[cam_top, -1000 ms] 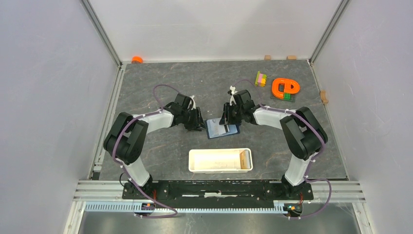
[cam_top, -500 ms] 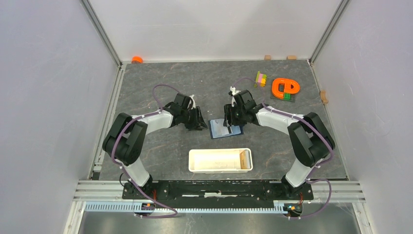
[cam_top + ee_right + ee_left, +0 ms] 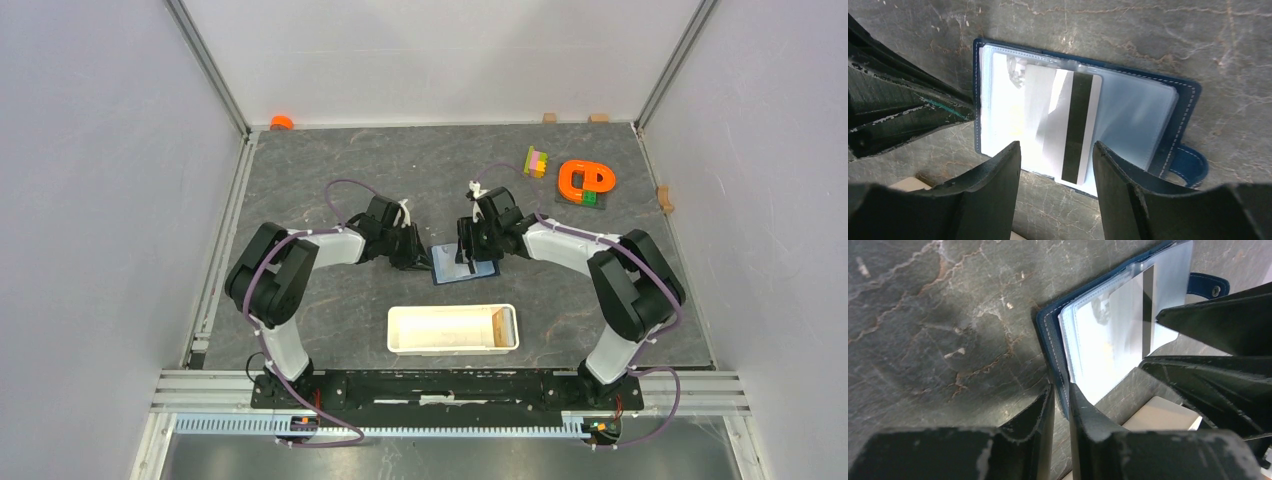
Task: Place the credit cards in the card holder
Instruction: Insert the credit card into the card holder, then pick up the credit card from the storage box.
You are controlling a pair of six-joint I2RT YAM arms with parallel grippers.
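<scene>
The card holder [image 3: 466,266] lies open on the dark table, clear sleeves up, snap tab [image 3: 1193,165] to one side. A whitish credit card [image 3: 1048,115] with a black stripe lies on or in its sleeves; I cannot tell which. It also shows in the left wrist view [image 3: 1133,315]. My left gripper [image 3: 419,254] is shut on the holder's blue left edge [image 3: 1048,325], which sits between its fingertips [image 3: 1060,387]. My right gripper [image 3: 468,252] hangs open just above the card, one finger on each side [image 3: 1055,147], touching nothing.
A long white tray [image 3: 452,328] stands just in front of the holder. An orange ring-shaped toy [image 3: 586,180] and coloured blocks [image 3: 536,161] lie at the back right. An orange cap [image 3: 281,122] sits at the back left corner.
My left gripper has moved right to the holder's left edge and closed on it. The holder has shifted slightly. My right gripper stays over the card.
</scene>
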